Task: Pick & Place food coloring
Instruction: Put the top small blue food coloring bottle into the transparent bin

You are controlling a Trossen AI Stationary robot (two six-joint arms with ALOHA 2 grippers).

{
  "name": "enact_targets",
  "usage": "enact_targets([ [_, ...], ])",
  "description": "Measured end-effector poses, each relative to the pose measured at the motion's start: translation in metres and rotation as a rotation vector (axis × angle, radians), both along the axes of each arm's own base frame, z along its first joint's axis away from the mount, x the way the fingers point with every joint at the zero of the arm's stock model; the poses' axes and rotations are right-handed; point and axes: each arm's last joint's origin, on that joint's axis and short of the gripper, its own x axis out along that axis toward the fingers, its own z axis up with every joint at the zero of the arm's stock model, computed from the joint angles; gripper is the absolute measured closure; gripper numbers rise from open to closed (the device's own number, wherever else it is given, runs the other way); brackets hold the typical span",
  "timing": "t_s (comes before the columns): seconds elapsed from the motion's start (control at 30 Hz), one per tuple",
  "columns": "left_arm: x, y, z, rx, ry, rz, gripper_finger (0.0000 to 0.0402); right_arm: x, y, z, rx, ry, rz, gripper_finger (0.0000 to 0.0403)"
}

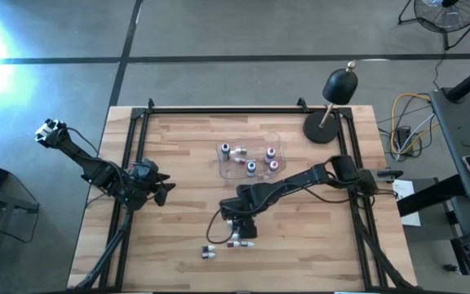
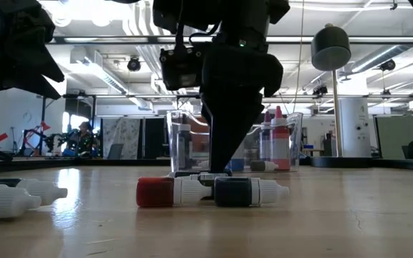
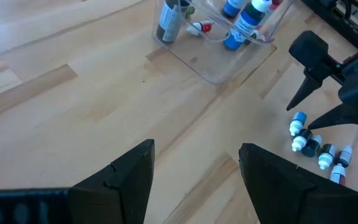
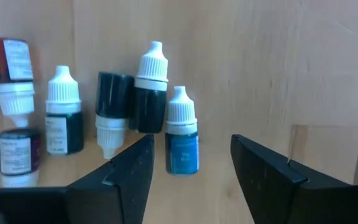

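Low view: right hand (image 2: 224,161) partly hides tub (image 2: 292,140)

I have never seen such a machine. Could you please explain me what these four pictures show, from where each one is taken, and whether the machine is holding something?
It is a robot with two dark arms at a wooden table; each arm ends in a two-finger gripper. One picture looks straight down from above, one looks level across the table top, and two come from cameras on the arms' wrists.

On the table stands a clear plastic tub with some small food coloring bottles already inside. More of the bottles lie loose on the wood. A black dome lamp stands at the far corner.

The right gripper is open over the loose bottles and holds nothing; a blue bottle lies between its fingers. The left gripper waits open at the table's left side, empty.
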Motion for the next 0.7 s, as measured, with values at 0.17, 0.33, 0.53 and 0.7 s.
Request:
enact_targets([
  [0.17,0.000,0.000,0.000,0.004,0.001,-0.002,0.0193,0.001,0.001,-0.002,0.008,-0.023,-0.010,0.0216],
  [0.33,0.000,0.000,0.000,0.009,0.002,-0.005,0.0193,0.002,0.001,-0.004,0.011,-0.031,-0.009,0.0232],
  [0.53,0.000,0.000,0.000,0.012,0.001,-0.003,0.0193,-0.001,0.001,-0.012,0.012,-0.032,-0.009,0.0255],
  [0.7,0.000,0.000,0.000,0.012,0.001,-0.003,0.0193,-0.003,0.000,-0.016,0.011,-0.038,-0.009,0.0284],
])
